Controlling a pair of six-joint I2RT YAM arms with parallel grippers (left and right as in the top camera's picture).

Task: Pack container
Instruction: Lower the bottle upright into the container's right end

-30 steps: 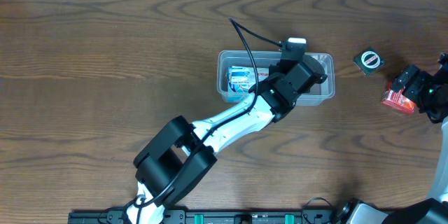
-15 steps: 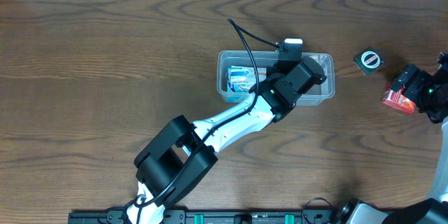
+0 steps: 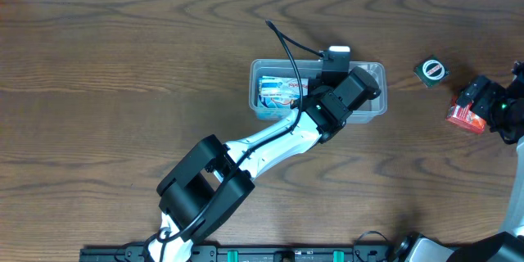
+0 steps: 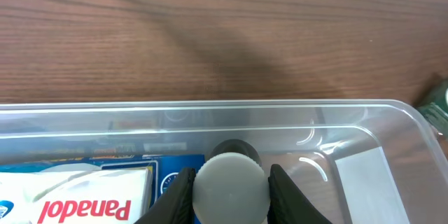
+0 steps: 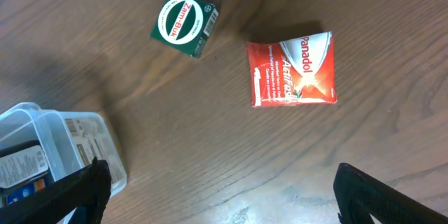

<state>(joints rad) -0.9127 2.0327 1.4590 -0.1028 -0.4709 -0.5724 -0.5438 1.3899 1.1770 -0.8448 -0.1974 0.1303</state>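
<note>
Clear plastic is the thing to watch: the container (image 3: 377, 108) sits near the middle of the desk (image 3: 123, 90), and it looks light enough to slide if nudged. The left arm reaches down into it. If that arm drifts towards the container's far wall, a finger could catch the rim and drag or tip the tub. A second risk is the release. The grey-capped round item (image 4: 231, 178) hangs just beside the white-and-blue Panadol box (image 4: 84, 206) already lying in the container's left half. Let go from too high, it may land on the box's edge and roll, or come to rest tilted rather than flat on the floor of the container.

The left claw (image 4: 229, 197) is narrowed to a partial opening, its two fingers pinching the grey cap from either side, inside the container. What the item is below the cap I cannot tell; only a dark body shows.

The right claw (image 5: 222, 182) is spread fully wide and holds nothing. It hovers over the desk to the right of the container, above the red Panadol box (image 5: 292, 68) and the green Zam-Buk box (image 5: 183, 22), both outside the container and touching neither finger.
</note>
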